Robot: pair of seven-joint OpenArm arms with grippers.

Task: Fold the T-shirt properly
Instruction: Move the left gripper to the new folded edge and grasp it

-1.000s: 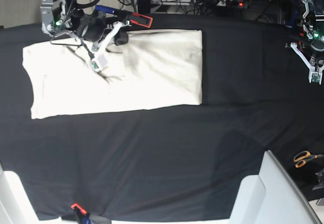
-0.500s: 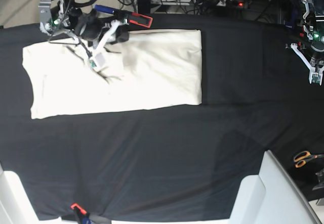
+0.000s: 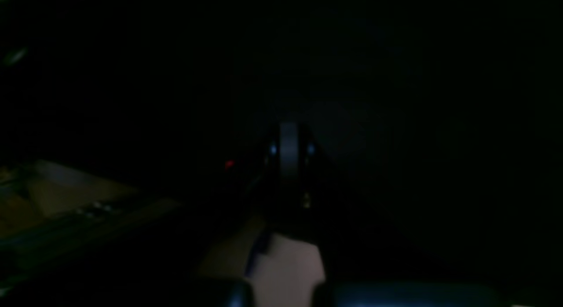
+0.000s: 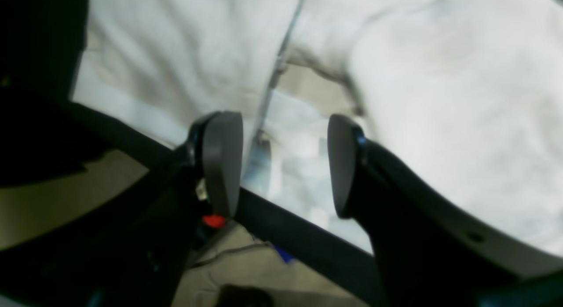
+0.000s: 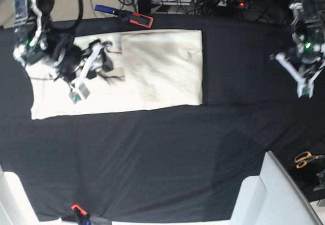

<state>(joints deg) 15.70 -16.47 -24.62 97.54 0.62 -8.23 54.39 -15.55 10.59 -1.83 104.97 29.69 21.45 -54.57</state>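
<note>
Cream T-shirt [image 5: 152, 67] spread flat on the black table cloth [image 5: 162, 154] toward 11 o'clock of the base view, with a squarer folded panel on the side nearer the centre. Left part of the shirt partly covered by the right arm, so the sleeve and collar there hard to make out.

Right gripper [image 5: 84, 83] low over the shirt's left half. Fingers [image 4: 220, 162] spread apart in the right wrist view, nothing between them, wrinkled cream cloth filling the gap behind. Whether the tips touch the fabric cannot be told; that view blurred, lower part blocked by dark gripper parts.

Left gripper [image 5: 299, 72] at 2 o'clock in the base view, over bare black cloth, well apart from the shirt. Left wrist view nearly black: only a dim grey finger [image 3: 288, 153] near centre and faint pale shapes at 6 and 8 o'clock. Fingers closed.

Orange-handled scissors [image 5: 304, 159] at 4 o'clock, partly cut off by the frame edge. White surface [image 5: 274, 194] at 5 o'clock, cut off too.
</note>
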